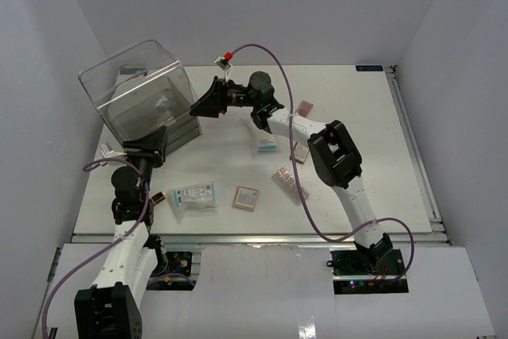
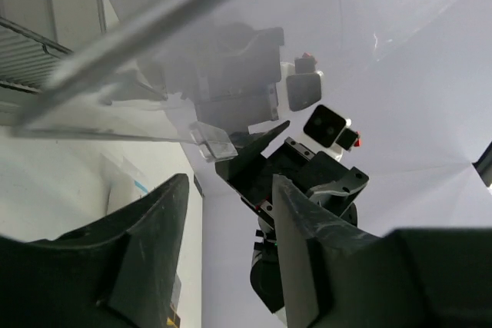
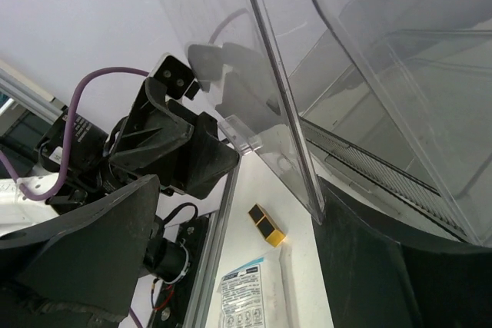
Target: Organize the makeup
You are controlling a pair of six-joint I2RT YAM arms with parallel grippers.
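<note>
The makeup lies spread on the white table. A clear sachet (image 1: pixel 194 194), a black-gold palette (image 1: pixel 159 198) and a brown palette (image 1: pixel 245 198) are near the front. A pink multi-pan strip (image 1: pixel 289 182), a second sachet (image 1: pixel 266 144) and a pink palette (image 1: pixel 304 107) lie to the right. My left gripper (image 1: pixel 151 144) is open and empty at the front of the big clear box (image 1: pixel 139 89). My right gripper (image 1: pixel 200 105) is open at the box's right front corner. A clear panel edge (image 3: pixel 280 113) of the box stands between its jaws, close to the right finger (image 3: pixel 384 266).
In the right wrist view the black-gold palette (image 3: pixel 267 224) and the sachet (image 3: pixel 250 297) lie on the table below the box panel, with the left gripper (image 3: pixel 177 144) opposite. The table's metal edge rail (image 1: pixel 238 236) runs along the front. Grey walls enclose the table.
</note>
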